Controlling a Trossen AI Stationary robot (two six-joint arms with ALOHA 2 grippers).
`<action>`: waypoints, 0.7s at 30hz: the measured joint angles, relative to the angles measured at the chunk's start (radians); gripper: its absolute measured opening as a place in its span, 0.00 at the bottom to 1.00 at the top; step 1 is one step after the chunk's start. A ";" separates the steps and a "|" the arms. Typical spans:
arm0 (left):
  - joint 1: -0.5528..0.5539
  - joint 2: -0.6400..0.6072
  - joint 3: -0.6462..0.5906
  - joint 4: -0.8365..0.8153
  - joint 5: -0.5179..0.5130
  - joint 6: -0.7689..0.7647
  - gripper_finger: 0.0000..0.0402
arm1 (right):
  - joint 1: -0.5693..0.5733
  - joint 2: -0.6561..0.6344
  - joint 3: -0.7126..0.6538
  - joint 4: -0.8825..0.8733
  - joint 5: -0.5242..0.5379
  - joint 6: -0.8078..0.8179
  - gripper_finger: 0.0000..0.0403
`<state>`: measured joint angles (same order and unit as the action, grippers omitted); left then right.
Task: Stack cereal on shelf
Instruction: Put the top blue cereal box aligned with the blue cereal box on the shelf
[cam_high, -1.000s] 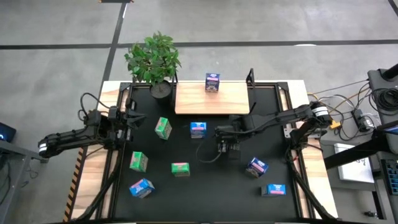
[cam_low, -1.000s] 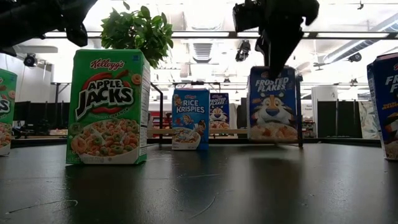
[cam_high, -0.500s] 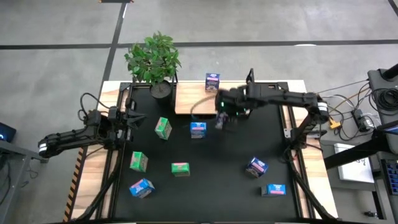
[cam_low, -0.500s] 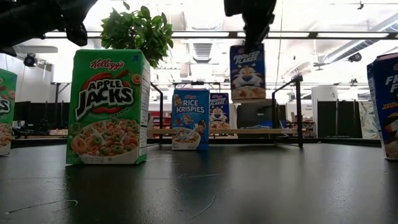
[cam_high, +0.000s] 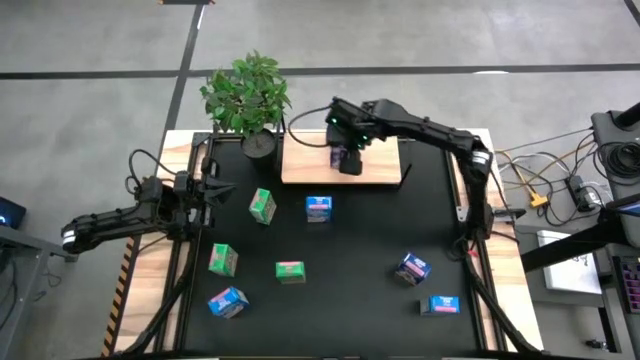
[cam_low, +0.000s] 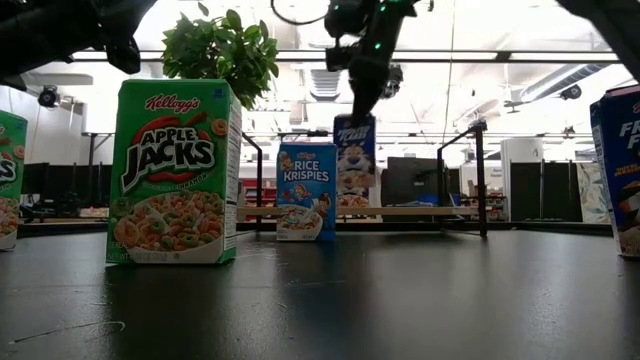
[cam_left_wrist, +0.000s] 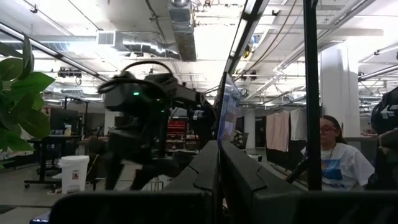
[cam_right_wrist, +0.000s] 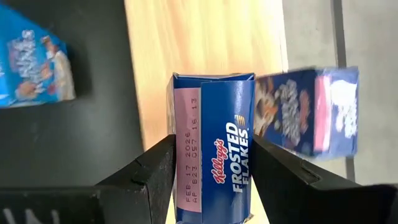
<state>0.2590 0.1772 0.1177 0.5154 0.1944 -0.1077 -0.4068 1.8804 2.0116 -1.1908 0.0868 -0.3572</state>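
Frosted Flakes carton (cam_right_wrist: 214, 168) upright, long axis vertical, clamped in right pincer (cam_high: 345, 150) above shelf (cam_high: 310, 160), left pincer together

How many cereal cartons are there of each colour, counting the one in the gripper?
Blue cartons: 6 (four on the black mat, one standing on the shelf, and one Frosted Flakes carton gripped by the right gripper at the shelf)
Green cartons: 3 (all on the mat)
Total: 9

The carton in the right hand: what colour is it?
Blue carton, pink date panel on top; right wrist view shows it best.
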 joint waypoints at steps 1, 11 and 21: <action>0.000 0.000 0.000 0.000 0.000 0.002 0.00 | -0.008 0.020 0.019 -0.001 -0.008 -0.006 0.45; 0.000 0.000 0.000 0.000 0.000 0.006 0.00 | -0.052 0.118 0.089 -0.015 -0.067 -0.044 0.45; 0.000 0.000 0.000 0.000 0.000 0.017 0.00 | -0.052 0.098 0.082 -0.024 -0.060 -0.051 0.45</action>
<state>0.2591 0.1772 0.1176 0.5156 0.1944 -0.0906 -0.4591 1.9785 2.0932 -1.2150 0.0267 -0.4079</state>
